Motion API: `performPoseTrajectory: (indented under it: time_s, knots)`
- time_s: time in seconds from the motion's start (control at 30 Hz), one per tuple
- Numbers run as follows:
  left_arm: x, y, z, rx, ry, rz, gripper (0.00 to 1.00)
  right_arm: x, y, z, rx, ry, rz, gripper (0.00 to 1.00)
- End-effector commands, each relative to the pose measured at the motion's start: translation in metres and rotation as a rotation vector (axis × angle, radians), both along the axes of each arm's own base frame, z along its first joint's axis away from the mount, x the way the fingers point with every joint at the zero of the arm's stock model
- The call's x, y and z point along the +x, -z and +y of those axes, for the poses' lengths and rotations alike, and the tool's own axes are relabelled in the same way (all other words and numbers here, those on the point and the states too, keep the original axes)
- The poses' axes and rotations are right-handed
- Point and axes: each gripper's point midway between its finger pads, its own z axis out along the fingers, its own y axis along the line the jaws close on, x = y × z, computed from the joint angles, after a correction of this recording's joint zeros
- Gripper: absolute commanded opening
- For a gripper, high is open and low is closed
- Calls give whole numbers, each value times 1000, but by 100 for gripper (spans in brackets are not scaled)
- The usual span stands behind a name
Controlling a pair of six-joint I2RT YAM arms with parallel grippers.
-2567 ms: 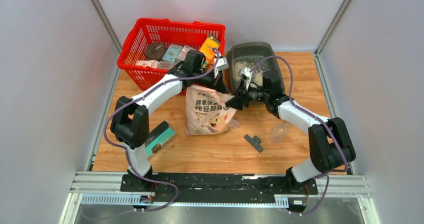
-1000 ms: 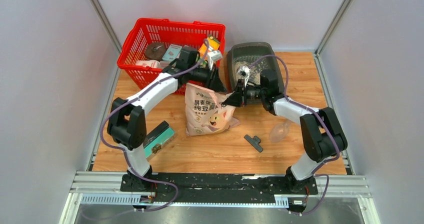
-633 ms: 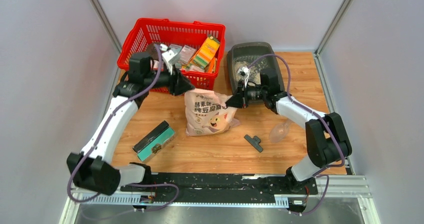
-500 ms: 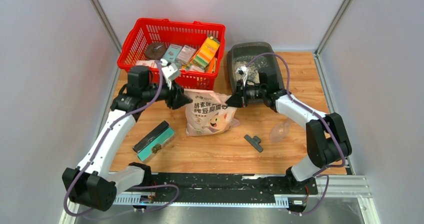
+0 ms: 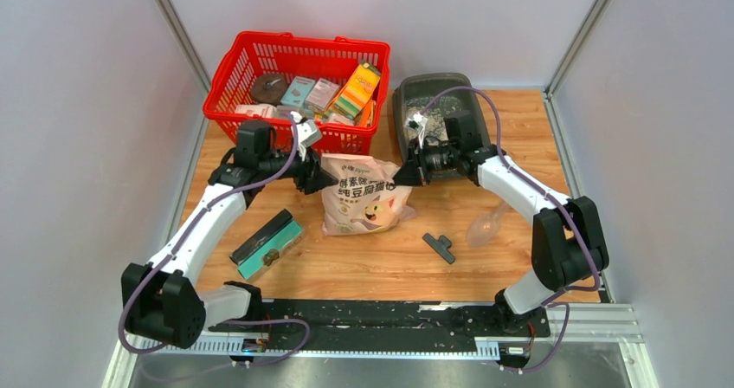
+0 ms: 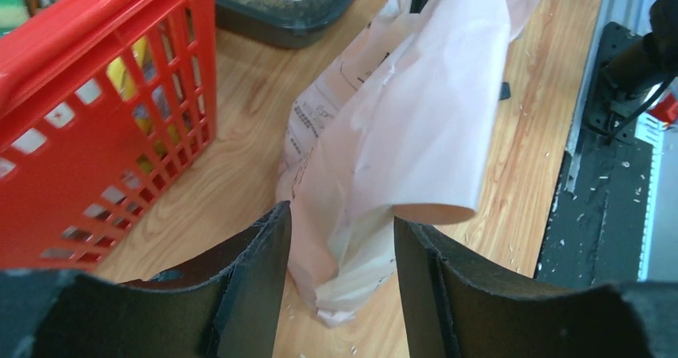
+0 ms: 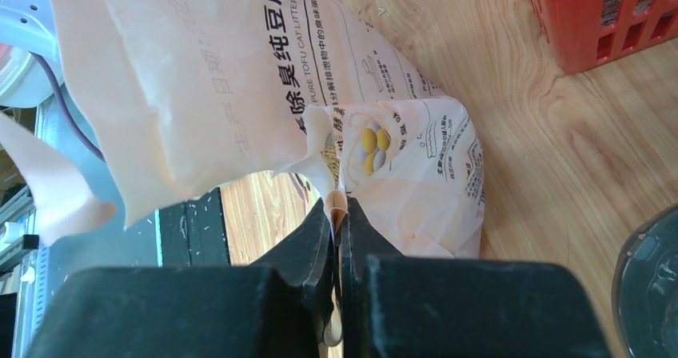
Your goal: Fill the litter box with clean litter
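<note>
- Top view: the litter bag (image 5: 363, 199) lies mid-desk (image 5: 528, 128). The litter box (image 5: 433, 87) sits at the far right, just right of the red basket (image 5: 286, 54). Pale clean litter (image 5: 443, 113) is scattered over the box's floor. The left gripper (image 5: 318, 177) is at the bag's far-left corner and the right gripper (image 5: 400, 178) at its far-right corner. A teal-and-black box (image 5: 266, 243) lies near left.
- Left wrist view: the left gripper's jaws stand apart, with the bag's crumpled corner showing between them. I cannot tell whether they touch it.
- Right wrist view: the right gripper is closed, pinching a fold of the bag's edge. The litter box rim shows at the lower right.
</note>
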Motion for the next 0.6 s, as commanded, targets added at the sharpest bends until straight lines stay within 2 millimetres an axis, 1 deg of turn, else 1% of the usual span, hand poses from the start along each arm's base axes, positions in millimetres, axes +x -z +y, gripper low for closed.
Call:
performPoseTrajectory:
  time_s: [0.0,0.07,0.17,0.2,0.23,0.27,0.3,0.33,0.37,0.4,0.43,0.5,0.53,0.57]
  knots:
    - [-2,-21,-29,-77,108,-33,59,2,-43,6,68,-21,-86,2]
    - [-4,-18,-32,-73,114,-22,58,0,-45,6,86,-24,-87,3]
    - [-3,-9,-35,-73,88,37,56,-3,-41,7,105,-26,-77,4]
    - [-2,-8,-35,-71,81,49,52,-4,-38,8,110,-18,-44,6]
    - [-1,-5,-33,-60,65,64,50,-2,-40,9,121,-18,-62,6]
    - [1,-4,-32,-54,61,75,47,-3,-34,9,123,-17,-47,7]
    - [1,-4,-31,-46,55,85,41,-2,-31,9,127,-16,-36,7]
    - [1,-1,-28,-33,40,111,38,0,-34,10,144,-6,-24,7]
    - [3,-2,-27,-32,35,121,33,2,-36,11,164,-8,-31,7]
    - [5,-2,-24,-30,25,128,24,2,-35,11,176,-8,-20,4]
    - [9,0,-18,-28,-5,152,18,6,-37,10,194,1,-1,2]
    - [12,-1,-13,-36,-29,171,9,6,-42,8,212,-6,24,0]
    - [14,-1,-9,-45,-54,191,7,11,-45,4,221,6,32,0]
    - [18,0,-3,-51,-81,205,6,9,-49,2,233,2,68,0]
